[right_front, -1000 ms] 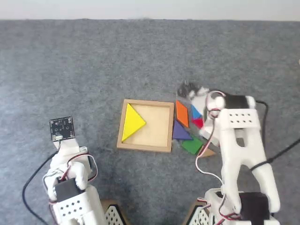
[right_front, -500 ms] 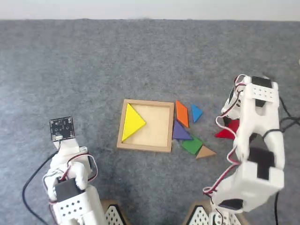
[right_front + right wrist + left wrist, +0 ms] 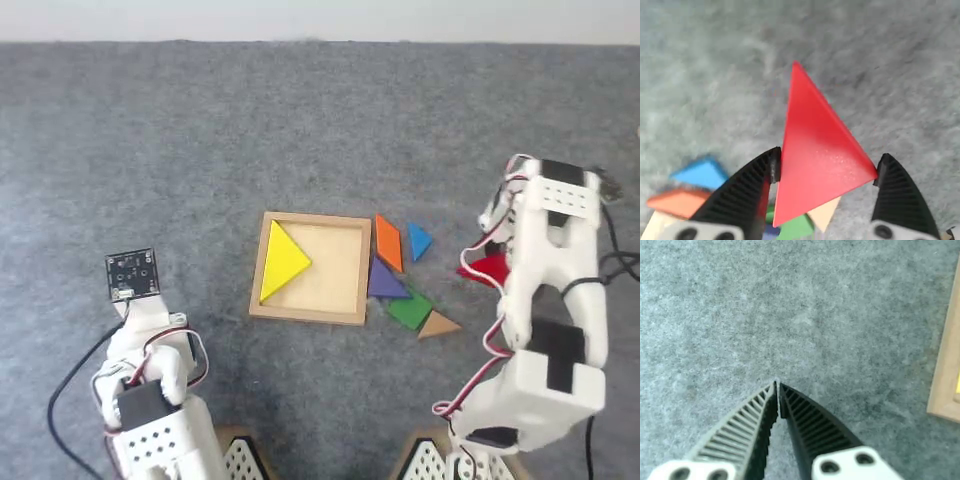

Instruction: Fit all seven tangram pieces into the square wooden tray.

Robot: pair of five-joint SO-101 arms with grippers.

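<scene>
Right gripper (image 3: 829, 159): I have its fingers clamped on the red triangle (image 3: 812, 135), one finger on a long edge and the other at a corner. The triangle's free point sticks out ahead of the fingertips, over the grey carpet (image 3: 200, 130). In the high view the red triangle (image 3: 487, 268) shows beside the right arm (image 3: 545, 300).

Five loose pieces lie on the carpet between this gripper and the tray (image 3: 310, 314): orange piece (image 3: 388, 243), blue triangle (image 3: 418, 241), purple triangle (image 3: 385, 279), green piece (image 3: 410, 308) and tan triangle (image 3: 437, 323). The orange, purple and green pieces sit just beside the tray's near rim. The tray is farther from the gripper than all of them. It holds one yellow triangle (image 3: 282, 262), set against its far side.

Left gripper (image 3: 778, 386): I see its fingers closed together on nothing, tips touching, over bare carpet. The tray's rim (image 3: 945, 380) lies off to one side of it, apart.
</scene>
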